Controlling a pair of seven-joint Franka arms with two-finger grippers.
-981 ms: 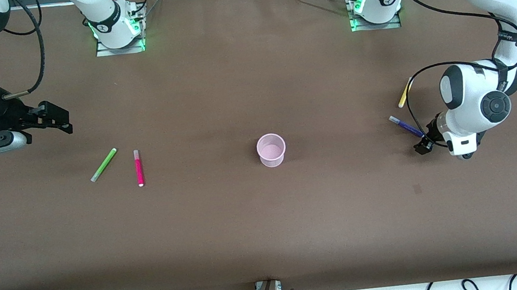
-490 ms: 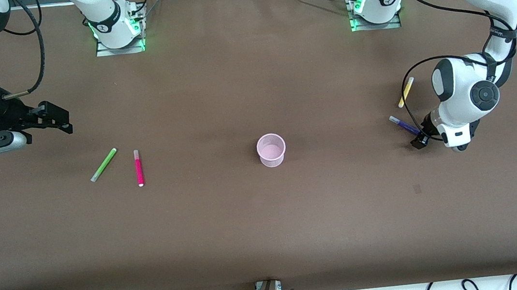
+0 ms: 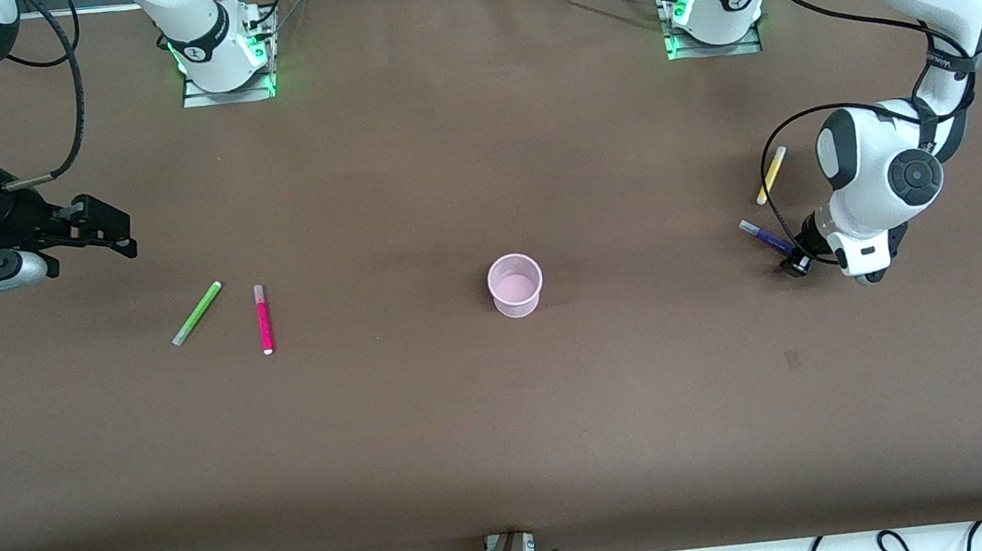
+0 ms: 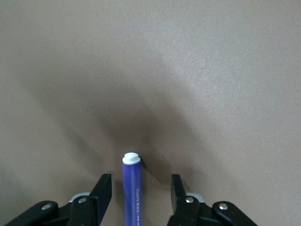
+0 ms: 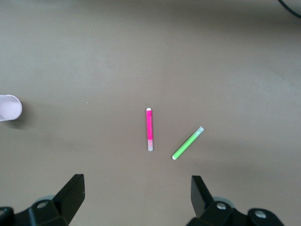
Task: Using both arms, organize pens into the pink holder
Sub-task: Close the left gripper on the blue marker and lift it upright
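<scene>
Left gripper (image 4: 136, 195), jaws spread, straddles the dark purple pen (image 4: 132, 188) lying on the table (image 3: 508, 421) toward the left arm's end. Right gripper (image 5: 136, 195) waits, open. If I close off-centre, I expect the pen to roll away. Pink holder (image 3: 515, 285) stands mid-table.

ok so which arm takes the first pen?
Left. The left gripper is down at the table with its open jaws either side of the purple pen, which lies between them ungripped. The right gripper waits open, up high near the green pen and pink pen.
</scene>
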